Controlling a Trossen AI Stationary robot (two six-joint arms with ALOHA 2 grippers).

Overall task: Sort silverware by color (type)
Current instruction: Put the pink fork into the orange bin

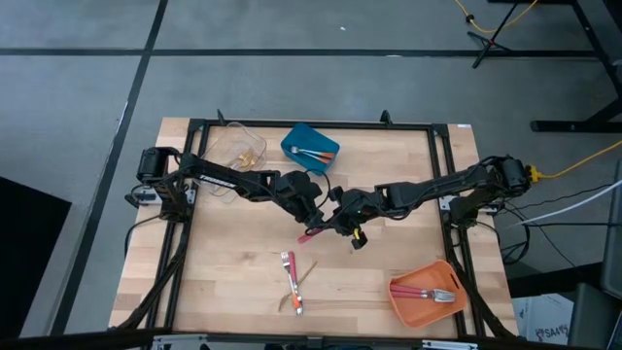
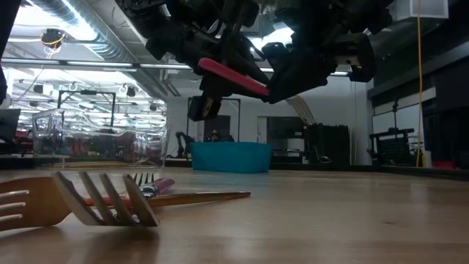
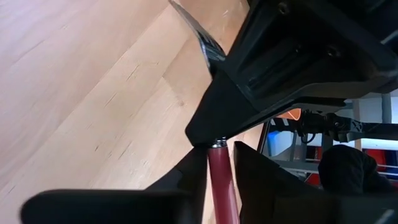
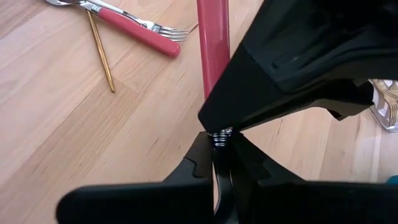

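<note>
Wooden desk carries three bins: blue bin holding orange-handled pieces, orange bin red-handled forks, clear bin gold ones. Right pincer grips a red-handled utensil mid-desk; left pincer sits around it, grip unclear.

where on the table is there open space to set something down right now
Bare wood lies in the near left corner, left of the loose forks, and between those forks and the orange bin. The back right corner, right of the blue bin, is also free. The middle is crowded: the left hand and right hand meet there over a red-handled utensil.
</note>
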